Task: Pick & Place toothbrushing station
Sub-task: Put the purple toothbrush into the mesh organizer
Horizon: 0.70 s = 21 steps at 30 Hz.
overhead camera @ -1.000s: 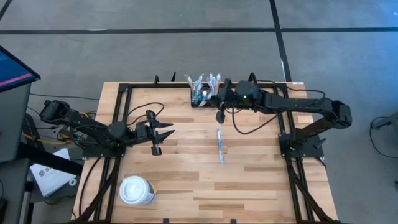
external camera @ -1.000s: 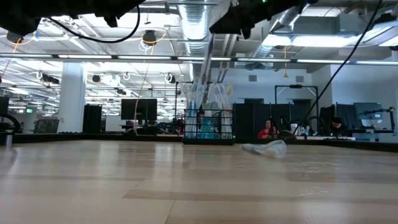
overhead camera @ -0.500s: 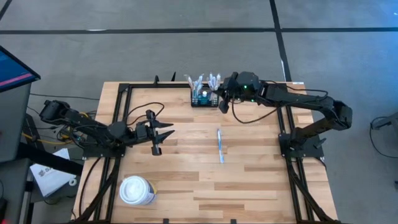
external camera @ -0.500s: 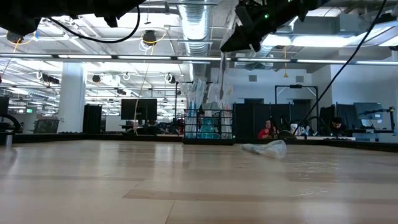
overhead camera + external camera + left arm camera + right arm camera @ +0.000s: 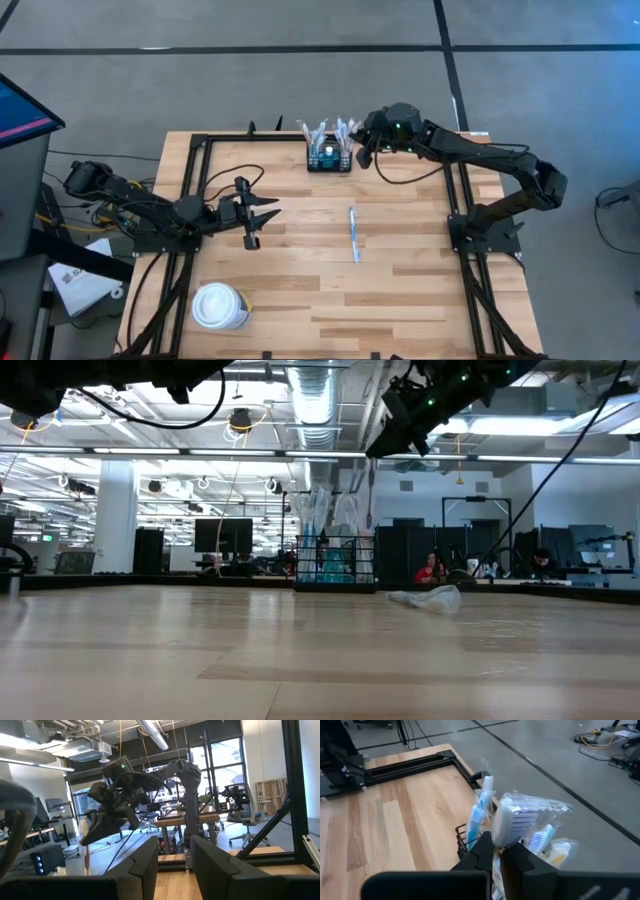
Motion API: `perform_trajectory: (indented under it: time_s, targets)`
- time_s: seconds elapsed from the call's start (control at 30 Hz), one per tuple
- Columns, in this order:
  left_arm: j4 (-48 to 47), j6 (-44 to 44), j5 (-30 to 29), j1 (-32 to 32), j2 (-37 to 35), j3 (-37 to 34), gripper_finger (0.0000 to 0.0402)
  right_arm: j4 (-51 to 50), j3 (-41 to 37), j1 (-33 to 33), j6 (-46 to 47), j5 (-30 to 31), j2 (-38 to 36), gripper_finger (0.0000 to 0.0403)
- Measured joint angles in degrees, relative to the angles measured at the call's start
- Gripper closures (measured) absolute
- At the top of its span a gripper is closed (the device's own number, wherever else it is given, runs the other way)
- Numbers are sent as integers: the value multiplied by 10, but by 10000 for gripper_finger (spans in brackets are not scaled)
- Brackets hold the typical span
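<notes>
1. The right gripper (image 5: 362, 153) has swung from over the table's middle to just right of the wire box (image 5: 329, 158) at the far edge, fingers pinched together on a wrapped toothbrush (image 5: 512, 822).
2. The left gripper (image 5: 268, 216) waits over the table's left side, fingers apart, holding nothing.
3. The white bucket (image 5: 219, 306) sits near the front; no writing shows on its lid.
4. A wrapped toothbrush lies mid-table (label unreadable).
5. The box's contents blur behind plastic wrappers.
</notes>
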Motion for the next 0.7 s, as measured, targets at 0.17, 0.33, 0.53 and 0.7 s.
perform_trajectory:
  time_s: [0.17, 0.33, 0.53, 0.7]
  targets:
    - [0, 0, 0, 0, 0, 0, 294, 6, 0, -5, 0, -15, 7, 398]
    - [0, 0, 0, 0, 0, 0, 294, 8, 0, -10, 1, -15, 16, 398]
    - [-1, 0, 0, 0, 0, 0, 294, 4, 1, -13, 1, -15, 30, 398]
    - [-3, 0, 0, 0, 0, 0, 294, -5, 0, -17, 1, -17, 38, 397]
